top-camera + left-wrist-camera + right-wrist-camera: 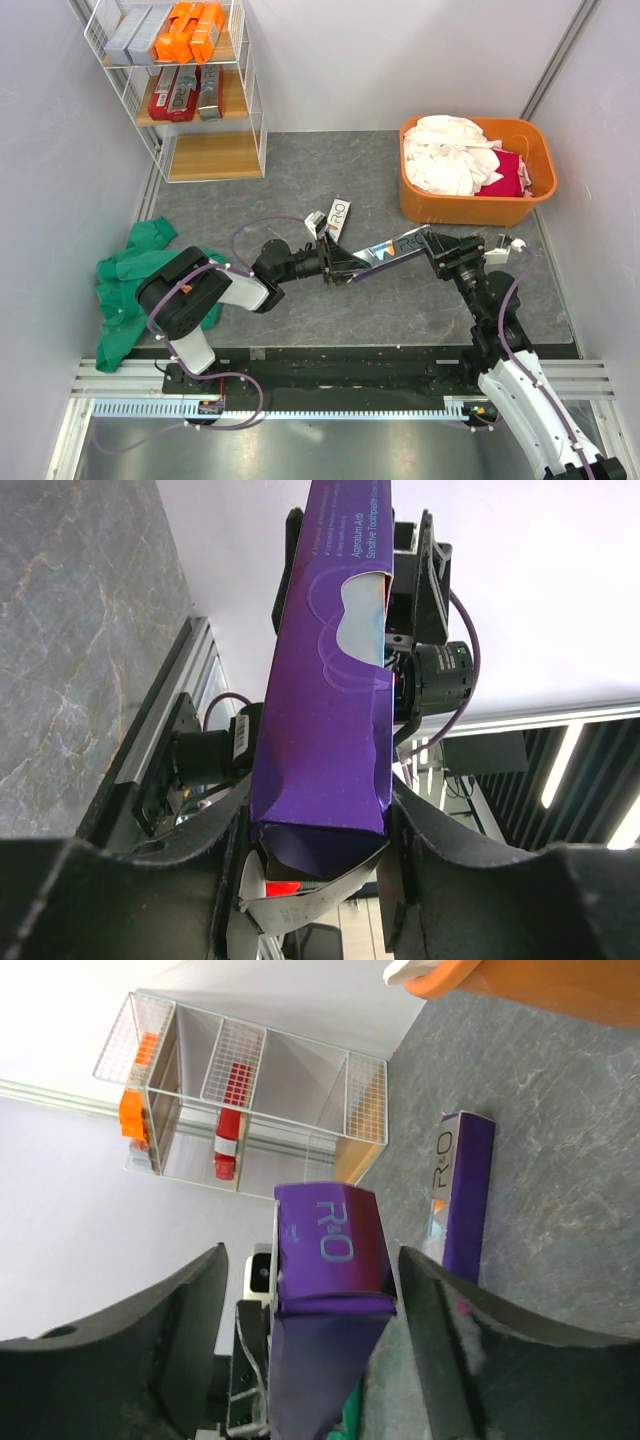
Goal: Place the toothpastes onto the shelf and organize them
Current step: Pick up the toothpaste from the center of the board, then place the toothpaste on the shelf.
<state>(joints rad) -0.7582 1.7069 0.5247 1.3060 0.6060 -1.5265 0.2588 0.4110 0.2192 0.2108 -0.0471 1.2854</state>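
Handover stage, judging by layout: purple R.O carton (395,249) off the table (300,190), bridging left gripper (338,263) and right gripper (433,241). Long axis approx side-to-side across workspace, right end slightly farther from the bases.

Left wrist view: left gripper (320,835) clenched on carton (325,730) at its end, both fingers against the long faces, flap end poking out behind. Right wrist view: right gripper (320,1290) released, gap visible both sides btwn fingers and carton (330,1250); no contact seen.

Target shelf (262,140) at far-left corner, well apart from carton, nearer left arm than right. So left arm for the placing, by judgement. Top tier w/ silver-grey cartons (135,32) and orange cartons (190,30), mid tier w/ red cartons (172,92), bottom board (215,156) bare. Free end of held carton pointing away from shelf, toward right arm; needs swinging round to far-left before going in, prob. onto bottom board.

Also second purple carton (338,218) flat on table, just beyond left gripper, long axis toward far wall; not yet picked up.
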